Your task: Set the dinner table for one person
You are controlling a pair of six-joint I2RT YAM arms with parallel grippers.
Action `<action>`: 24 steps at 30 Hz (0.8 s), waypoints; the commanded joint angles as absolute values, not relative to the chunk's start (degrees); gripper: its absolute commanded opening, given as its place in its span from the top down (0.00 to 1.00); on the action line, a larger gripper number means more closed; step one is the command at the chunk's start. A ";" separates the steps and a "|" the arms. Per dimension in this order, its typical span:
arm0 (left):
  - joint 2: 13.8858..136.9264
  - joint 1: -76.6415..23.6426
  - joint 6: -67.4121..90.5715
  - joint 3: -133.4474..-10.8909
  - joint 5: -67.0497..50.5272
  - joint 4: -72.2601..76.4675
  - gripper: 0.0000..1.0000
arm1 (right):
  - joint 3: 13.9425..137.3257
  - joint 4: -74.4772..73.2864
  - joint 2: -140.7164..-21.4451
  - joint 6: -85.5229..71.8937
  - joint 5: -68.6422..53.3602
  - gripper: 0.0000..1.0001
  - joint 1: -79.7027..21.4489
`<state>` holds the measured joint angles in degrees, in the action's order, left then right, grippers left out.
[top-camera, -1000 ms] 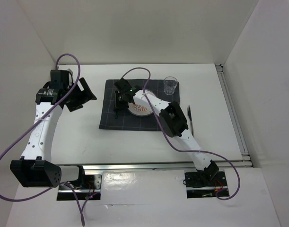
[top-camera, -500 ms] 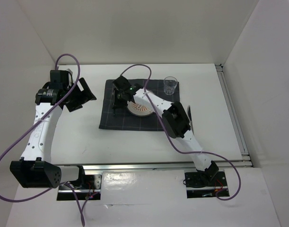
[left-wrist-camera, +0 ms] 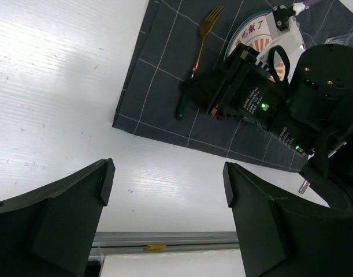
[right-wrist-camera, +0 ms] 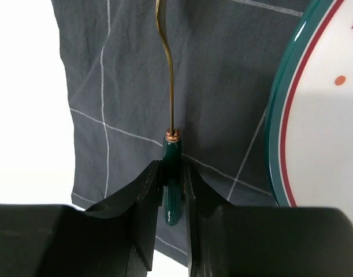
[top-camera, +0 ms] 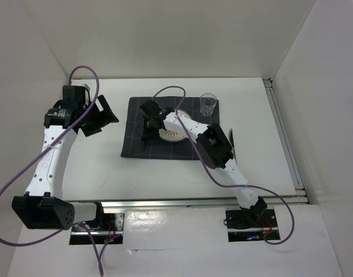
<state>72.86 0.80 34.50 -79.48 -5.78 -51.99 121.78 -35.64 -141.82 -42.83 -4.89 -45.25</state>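
Note:
A gold fork with a green handle (right-wrist-camera: pixel 172 190) lies on the dark checked mat (top-camera: pixel 136 149), left of the green-rimmed plate (top-camera: pixel 174 135). My right gripper (top-camera: pixel 146 130) reaches over the mat's left part, and its jaws are shut on the fork's handle; the fork (left-wrist-camera: pixel 198 53) also shows in the left wrist view. My left gripper (top-camera: pixel 99 115) is open and empty, held above the white dinner table (top-camera: pixel 107 170) left of the mat. The plate's rim (right-wrist-camera: pixel 274 133) is just right of the fork.
A clear glass (top-camera: pixel 208 104) stands on the mat's far right corner. A knife (top-camera: pixel 233 145) lies on the table right of the mat, partly behind my right arm. White walls close in the table on three sides, with a metal rail (top-camera: pixel 286 138) along the right edge.
My right gripper has shifted slightly over the mat's left part, staying on the fork. The left arm has not moved.

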 commanded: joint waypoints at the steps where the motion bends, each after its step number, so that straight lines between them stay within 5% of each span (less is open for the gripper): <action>1: 71.72 0.44 33.49 -80.24 -5.19 -51.86 0.05 | 122.60 -34.19 -137.90 -43.42 -3.69 0.74 -46.05; 2: 71.72 0.44 33.49 -80.24 -5.19 -51.86 0.05 | 122.61 -34.19 -137.90 -43.42 -3.69 0.51 -46.05; 6: 71.72 0.44 33.49 -80.24 -5.19 -51.86 0.05 | 122.61 -34.19 -137.90 -42.89 -3.69 0.29 -46.05; 20: 72.77 0.44 32.96 -82.35 -2.91 -51.86 0.05 | 126.39 -36.90 -124.99 -39.91 -5.54 0.38 -46.05; 24: 73.30 0.44 32.96 -82.88 -2.90 -51.86 0.05 | 120.45 -43.58 -117.26 -38.41 6.36 0.51 -46.05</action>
